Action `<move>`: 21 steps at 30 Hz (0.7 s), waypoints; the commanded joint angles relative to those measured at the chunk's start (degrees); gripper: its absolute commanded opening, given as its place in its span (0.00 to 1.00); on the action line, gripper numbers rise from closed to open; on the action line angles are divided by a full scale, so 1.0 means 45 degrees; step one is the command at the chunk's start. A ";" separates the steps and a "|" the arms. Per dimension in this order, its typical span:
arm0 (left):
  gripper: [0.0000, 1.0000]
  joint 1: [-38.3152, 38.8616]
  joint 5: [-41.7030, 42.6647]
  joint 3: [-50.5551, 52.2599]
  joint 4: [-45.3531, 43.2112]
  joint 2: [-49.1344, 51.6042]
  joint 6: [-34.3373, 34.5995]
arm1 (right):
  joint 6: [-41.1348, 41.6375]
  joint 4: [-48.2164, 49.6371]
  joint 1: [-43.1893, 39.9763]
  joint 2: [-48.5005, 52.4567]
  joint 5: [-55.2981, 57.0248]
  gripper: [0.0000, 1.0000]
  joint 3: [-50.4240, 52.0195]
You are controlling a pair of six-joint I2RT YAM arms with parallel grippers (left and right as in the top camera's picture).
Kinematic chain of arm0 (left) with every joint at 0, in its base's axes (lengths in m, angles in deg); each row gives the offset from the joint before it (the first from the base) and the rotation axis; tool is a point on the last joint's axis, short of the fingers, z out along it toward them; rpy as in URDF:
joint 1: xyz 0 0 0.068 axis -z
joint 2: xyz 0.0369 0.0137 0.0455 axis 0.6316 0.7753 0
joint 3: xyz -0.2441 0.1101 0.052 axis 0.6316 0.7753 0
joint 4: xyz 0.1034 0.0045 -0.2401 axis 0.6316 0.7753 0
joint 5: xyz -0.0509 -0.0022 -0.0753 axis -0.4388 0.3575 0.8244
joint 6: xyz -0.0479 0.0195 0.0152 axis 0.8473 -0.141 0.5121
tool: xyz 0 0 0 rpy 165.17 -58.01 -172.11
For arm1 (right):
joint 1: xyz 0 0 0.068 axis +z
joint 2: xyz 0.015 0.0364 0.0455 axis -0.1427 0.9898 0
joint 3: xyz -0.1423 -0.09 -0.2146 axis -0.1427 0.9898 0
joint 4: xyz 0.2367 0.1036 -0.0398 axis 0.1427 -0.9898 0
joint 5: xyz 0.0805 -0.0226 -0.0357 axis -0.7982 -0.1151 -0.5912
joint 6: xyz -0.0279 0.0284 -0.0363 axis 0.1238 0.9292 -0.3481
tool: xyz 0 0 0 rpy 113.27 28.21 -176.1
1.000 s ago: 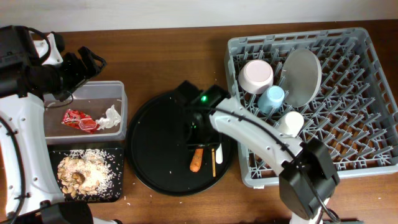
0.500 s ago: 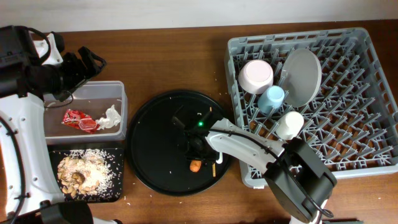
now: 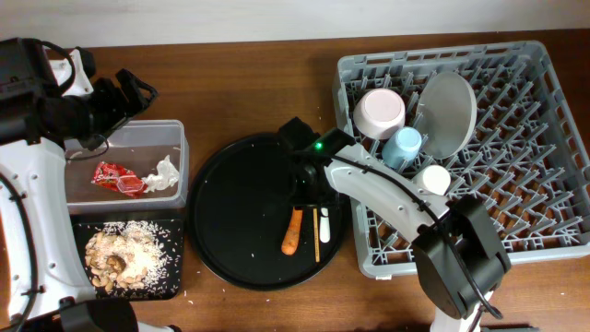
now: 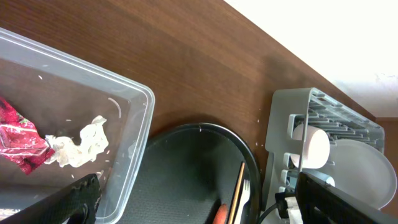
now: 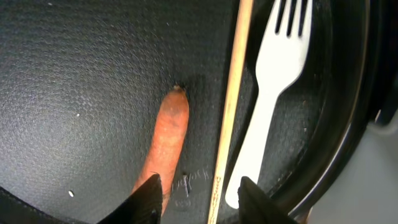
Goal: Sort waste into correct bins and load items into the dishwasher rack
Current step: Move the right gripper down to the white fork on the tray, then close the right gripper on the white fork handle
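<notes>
Likely firm, light and a little slick, the carrot [image 5: 165, 143] lies toward four o'clock on the round black tray [image 3: 221, 221]. The right gripper [image 5: 204, 198] hangs above it, fingers partly apart and empty. Best pinch across its thick middle.

Right wrist view, carrot [image 5: 166, 143] lower end off the bottom edge, chopstick [image 5: 231, 106] cut top and bottom, fork [image 5: 273, 93] tines clipped up top, left wrist view, red wrapper [image 4: 18, 134] sliced by the edge
</notes>
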 commanded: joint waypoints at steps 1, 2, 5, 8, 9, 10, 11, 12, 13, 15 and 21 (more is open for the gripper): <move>0.99 -0.0058 0.0083 -0.0233 -0.0024 -0.0146 0.0063 | -0.0355 0.0044 -0.0010 -0.0073 0.0573 0.36 0.0151; 0.99 -0.0058 0.0083 -0.0233 -0.0024 -0.0146 0.0068 | -0.0355 0.0049 -0.0010 -0.0063 0.0670 0.36 0.0160; 0.99 -0.0058 0.0083 -0.0233 -0.0024 -0.0146 0.0068 | -0.0355 0.0403 -0.0010 0.0083 0.0704 0.36 0.0165; 0.99 -0.0058 0.0083 -0.0233 -0.0024 -0.0146 0.0068 | -0.0340 0.0525 -0.0015 0.0185 0.1530 0.35 0.0170; 0.99 -0.0058 0.0083 -0.0233 -0.0024 -0.0146 0.0063 | -0.0005 0.0510 -0.0044 0.0257 0.1919 0.33 0.0170; 0.99 -0.0058 0.0083 -0.0233 -0.0024 -0.0146 0.0068 | 0.0155 0.0486 -0.0063 0.0291 0.2040 0.33 0.0170; 0.99 -0.0058 0.0083 -0.0233 -0.0024 -0.0146 0.0068 | 0.0427 0.0486 -0.0112 0.0340 0.2142 0.33 0.0175; 0.99 -0.0058 0.0083 -0.0233 -0.0024 -0.0146 0.0063 | 0.0544 0.0491 -0.0141 0.0403 0.2161 0.33 0.0180; 0.99 -0.0058 0.0083 -0.0233 -0.0024 -0.0146 0.0063 | 0.0559 0.0486 -0.0141 0.0466 0.2210 0.33 0.0180; 0.99 -0.0058 0.0083 -0.0233 -0.0024 -0.0146 0.0063 | 0.0559 0.0627 -0.0141 0.0777 0.2336 0.32 0.0311; 0.99 -0.0058 0.0083 -0.0233 -0.0024 -0.0146 0.0063 | 0.0665 0.0971 -0.0141 0.0967 0.3614 0.28 0.0617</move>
